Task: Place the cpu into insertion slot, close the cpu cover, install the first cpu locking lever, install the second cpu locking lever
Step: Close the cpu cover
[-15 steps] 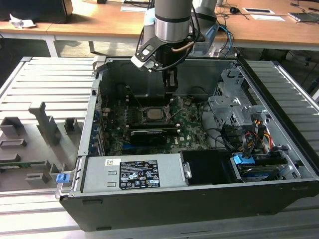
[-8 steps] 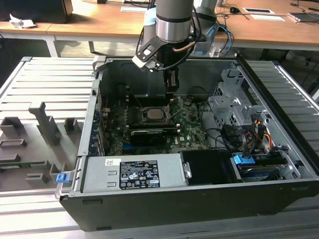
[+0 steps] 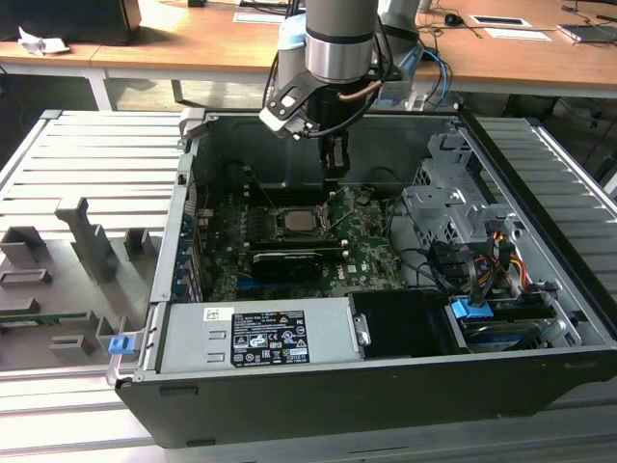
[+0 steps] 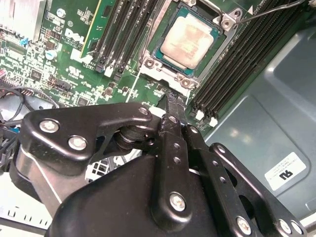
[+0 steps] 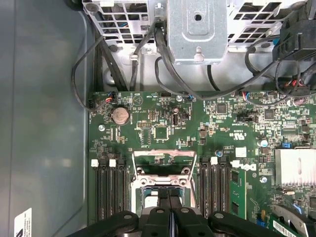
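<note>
cpu (image 4: 190, 40) in insertion slot (image 4: 157, 53), closed gripper (image 4: 175, 98) near it

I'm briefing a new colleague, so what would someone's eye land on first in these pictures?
The silvery cpu seated in the insertion slot on the green motherboard stands out in the second wrist view. The black tool, shut, points at the slot's edge. In the exterior view, the arm reaches down into an open computer case.

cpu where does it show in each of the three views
exterior view: cpu mid-board in the case, below the arm.
second wrist view: cpu in full, just beyond the fingers.
first wrist view: cpu mostly hidden behind the fingers.
shared landmark: the closed fingers; black memory slots flank it in both wrist views.
</note>
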`<state>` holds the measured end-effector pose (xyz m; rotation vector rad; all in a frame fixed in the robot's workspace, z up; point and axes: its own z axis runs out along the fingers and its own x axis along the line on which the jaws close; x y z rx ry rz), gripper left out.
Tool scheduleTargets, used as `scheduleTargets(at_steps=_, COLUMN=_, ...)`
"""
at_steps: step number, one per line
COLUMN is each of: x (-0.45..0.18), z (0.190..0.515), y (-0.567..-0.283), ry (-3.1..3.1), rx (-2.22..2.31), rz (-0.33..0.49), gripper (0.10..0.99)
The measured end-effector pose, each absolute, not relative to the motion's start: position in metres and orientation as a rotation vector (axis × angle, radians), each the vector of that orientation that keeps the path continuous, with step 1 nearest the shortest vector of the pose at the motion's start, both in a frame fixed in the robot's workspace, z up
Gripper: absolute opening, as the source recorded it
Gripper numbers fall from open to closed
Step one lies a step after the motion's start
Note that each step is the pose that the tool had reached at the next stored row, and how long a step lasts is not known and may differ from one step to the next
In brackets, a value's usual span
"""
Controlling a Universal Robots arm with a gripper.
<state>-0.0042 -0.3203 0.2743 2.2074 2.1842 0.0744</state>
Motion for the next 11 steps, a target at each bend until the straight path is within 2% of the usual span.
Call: scheduleTargets(at_steps=11, x=0.0009, z=0.2743, y=-0.3203, ry=2.184, rx=2.207, rz=0.074, gripper=0.106)
